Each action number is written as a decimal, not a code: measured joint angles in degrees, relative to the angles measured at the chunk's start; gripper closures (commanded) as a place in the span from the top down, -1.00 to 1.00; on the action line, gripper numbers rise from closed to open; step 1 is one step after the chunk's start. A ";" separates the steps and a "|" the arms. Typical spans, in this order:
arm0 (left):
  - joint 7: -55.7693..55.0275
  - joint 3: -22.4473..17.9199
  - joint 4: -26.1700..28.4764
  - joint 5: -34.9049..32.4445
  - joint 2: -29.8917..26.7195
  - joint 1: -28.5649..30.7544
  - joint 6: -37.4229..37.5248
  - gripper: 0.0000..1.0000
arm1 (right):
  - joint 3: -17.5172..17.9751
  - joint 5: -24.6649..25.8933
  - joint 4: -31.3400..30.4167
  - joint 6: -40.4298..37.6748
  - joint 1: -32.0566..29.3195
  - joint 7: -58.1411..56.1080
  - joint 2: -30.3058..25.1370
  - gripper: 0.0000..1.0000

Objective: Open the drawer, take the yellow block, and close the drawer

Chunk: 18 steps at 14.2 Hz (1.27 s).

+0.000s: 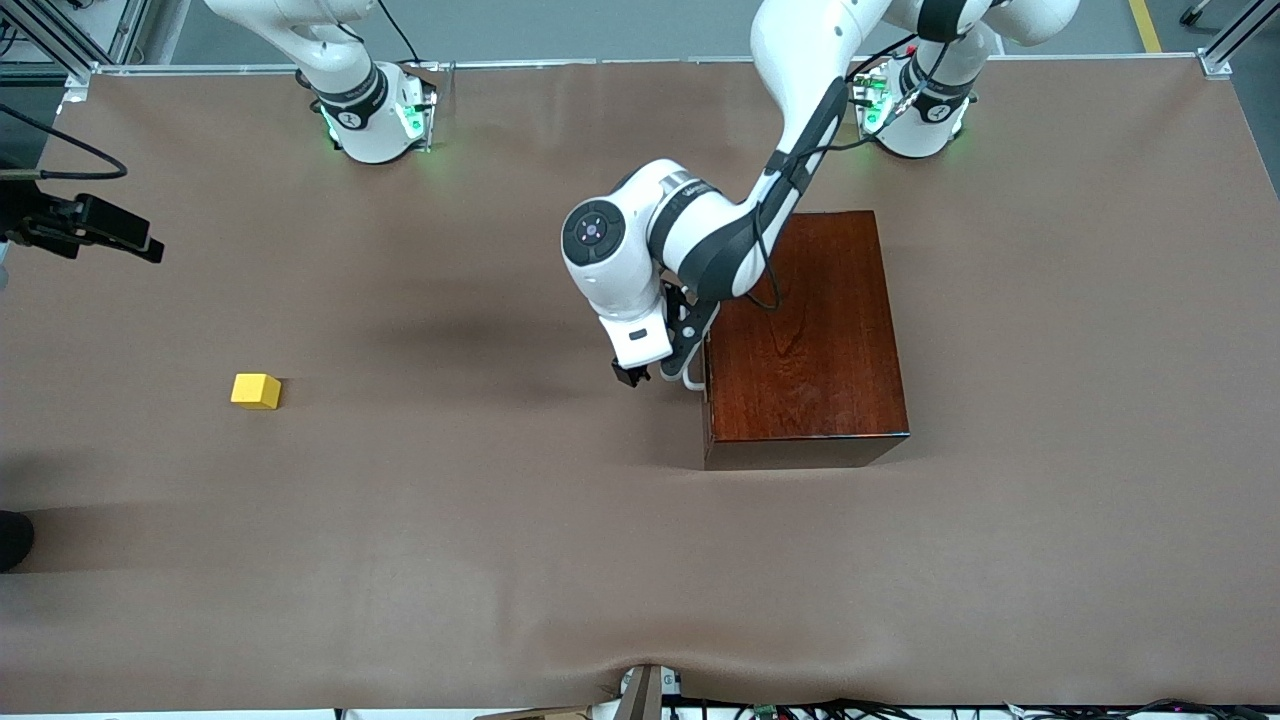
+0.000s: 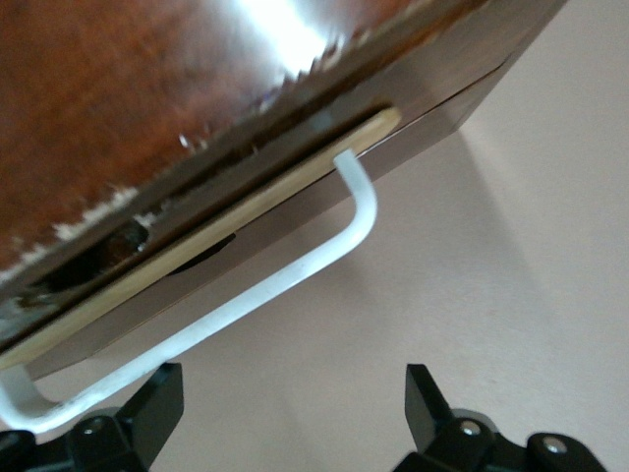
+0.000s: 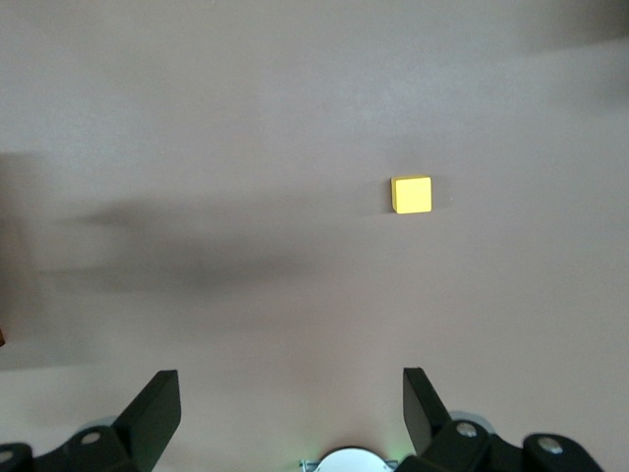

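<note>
Here, the drawer is seen pushed almost flush into the dark reddish-brown wooden box, which stands on the brown table toward the left arm's end; only a thin pale-wood edge shows along the box's face in the left wrist view. The white U-shaped handle juts from that face toward the right arm's end of the table. The left gripper is held just in front of the handle, low over the table, with its fingers spread wide and nothing gripped between them; one end of the handle is seen close beside one finger. The yellow block lies on the bare table toward the right arm's end, well apart from the box and outside the drawer. The right gripper is seen at the left edge of the front view, high over the table with the block below it, its fingers opened wide and empty.
</note>
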<state>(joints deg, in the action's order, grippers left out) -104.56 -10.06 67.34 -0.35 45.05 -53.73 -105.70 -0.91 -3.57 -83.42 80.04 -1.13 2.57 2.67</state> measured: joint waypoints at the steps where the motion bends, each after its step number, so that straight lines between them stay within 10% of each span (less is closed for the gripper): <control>1: 1.21 -0.06 -0.19 -0.13 -1.61 0.11 0.03 1.00 | -0.04 0.09 -1.63 1.14 0.00 -1.41 -0.88 1.00; 18: 56.30 -0.69 8.56 -0.14 -26.33 22.33 10.29 1.00 | -0.14 3.19 -2.98 2.44 0.00 -4.96 -3.79 1.00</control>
<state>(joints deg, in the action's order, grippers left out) -48.26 -10.75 75.90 -0.49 18.72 -31.40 -95.41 -1.05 -0.38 -86.40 82.48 -1.13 -2.38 -1.12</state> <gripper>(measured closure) 0.000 0.000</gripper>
